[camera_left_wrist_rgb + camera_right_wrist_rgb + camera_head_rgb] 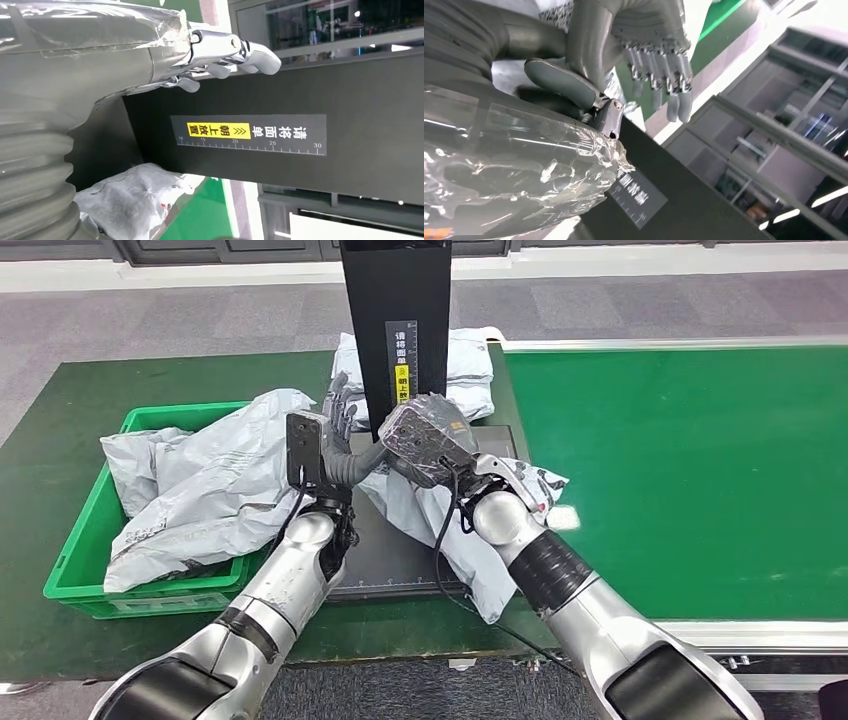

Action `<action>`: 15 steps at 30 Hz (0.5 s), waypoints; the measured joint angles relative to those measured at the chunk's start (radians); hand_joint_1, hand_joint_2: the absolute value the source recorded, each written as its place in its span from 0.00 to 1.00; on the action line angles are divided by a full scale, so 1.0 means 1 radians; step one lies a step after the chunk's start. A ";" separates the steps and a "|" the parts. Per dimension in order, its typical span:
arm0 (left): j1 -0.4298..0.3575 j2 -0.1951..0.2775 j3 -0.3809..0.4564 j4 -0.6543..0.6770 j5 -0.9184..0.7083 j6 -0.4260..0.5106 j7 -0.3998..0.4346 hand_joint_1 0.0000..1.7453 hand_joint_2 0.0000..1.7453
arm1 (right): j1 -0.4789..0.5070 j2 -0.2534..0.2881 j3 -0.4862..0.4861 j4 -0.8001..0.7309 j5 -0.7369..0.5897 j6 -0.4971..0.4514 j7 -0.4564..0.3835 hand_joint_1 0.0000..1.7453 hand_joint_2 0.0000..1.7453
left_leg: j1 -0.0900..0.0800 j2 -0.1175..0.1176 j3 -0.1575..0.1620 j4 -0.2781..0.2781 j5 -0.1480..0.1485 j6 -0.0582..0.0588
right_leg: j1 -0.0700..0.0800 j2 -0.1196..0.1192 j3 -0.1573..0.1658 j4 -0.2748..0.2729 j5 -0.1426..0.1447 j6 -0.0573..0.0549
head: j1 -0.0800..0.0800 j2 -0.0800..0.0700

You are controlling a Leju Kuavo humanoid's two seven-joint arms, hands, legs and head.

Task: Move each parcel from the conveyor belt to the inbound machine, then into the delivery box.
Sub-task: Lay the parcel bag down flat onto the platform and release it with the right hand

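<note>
Parcel [455,530], a grey mailer, is lying on the inbound machine [400,560], under both raised hands. Left hand [338,420] is open; right hand [425,435] cannot be judged. Slipping off the platform edge is possible if it is gripped badly.

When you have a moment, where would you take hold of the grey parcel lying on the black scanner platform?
Probably the parcel's loose near corner, which droops past the platform's front edge. Come from the robot's side: the soft bag lies flat elsewhere, and the black column blocks the far side.
</note>
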 joint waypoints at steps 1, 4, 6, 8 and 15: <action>-0.001 0.003 0.000 0.001 -0.012 -0.001 0.002 0.00 1.00 | 0.008 -0.002 0.000 -0.004 0.006 -0.025 0.003 0.00 0.00 | 0.000 0.000 0.000 0.000 0.000 0.000 | 0.000 0.000 0.000 0.000 0.000 0.000 | 0.000 0.000; 0.002 0.012 0.000 0.003 -0.045 -0.002 0.007 0.00 1.00 | 0.035 -0.013 -0.001 -0.017 0.008 -0.079 0.009 0.00 0.00 | 0.000 0.000 0.000 0.000 0.000 0.000 | 0.000 0.000 0.000 0.000 0.000 0.000 | 0.000 0.000; 0.009 0.018 0.000 0.004 -0.059 -0.004 0.009 0.00 1.00 | 0.051 -0.024 -0.004 -0.020 -0.001 -0.092 0.008 0.00 0.00 | 0.000 0.000 0.000 0.000 0.000 0.000 | 0.000 0.000 0.000 0.000 0.000 0.000 | 0.000 0.000; 0.019 0.025 0.000 0.006 -0.066 -0.004 0.011 0.00 1.00 | 0.063 -0.036 -0.009 -0.023 -0.007 -0.100 0.004 0.00 0.00 | 0.000 0.000 0.000 0.000 0.000 0.000 | 0.000 0.000 0.000 0.000 0.000 0.000 | 0.000 0.000; 0.059 0.043 -0.004 0.020 -0.113 -0.021 0.031 0.00 1.00 | 0.090 -0.064 -0.032 -0.061 -0.055 -0.115 -0.028 0.00 0.00 | 0.000 0.000 0.000 0.000 0.000 0.000 | 0.000 0.000 -0.001 0.000 0.000 0.000 | 0.000 0.000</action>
